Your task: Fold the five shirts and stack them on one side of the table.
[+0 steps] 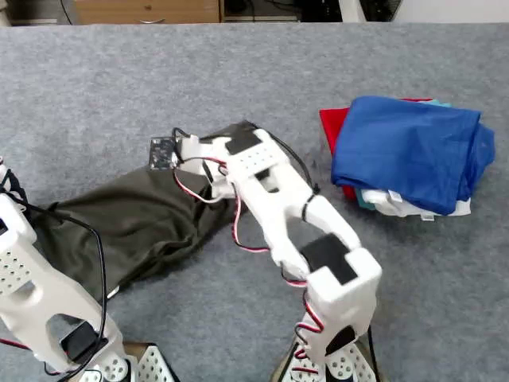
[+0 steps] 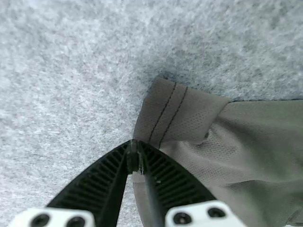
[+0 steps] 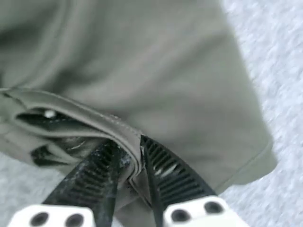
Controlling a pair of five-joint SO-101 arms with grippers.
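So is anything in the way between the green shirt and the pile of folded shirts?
Nothing lies on the grey table between the olive shirt and the stack of folded shirts. Only the right arm crosses that gap, its hand shut on the shirt.
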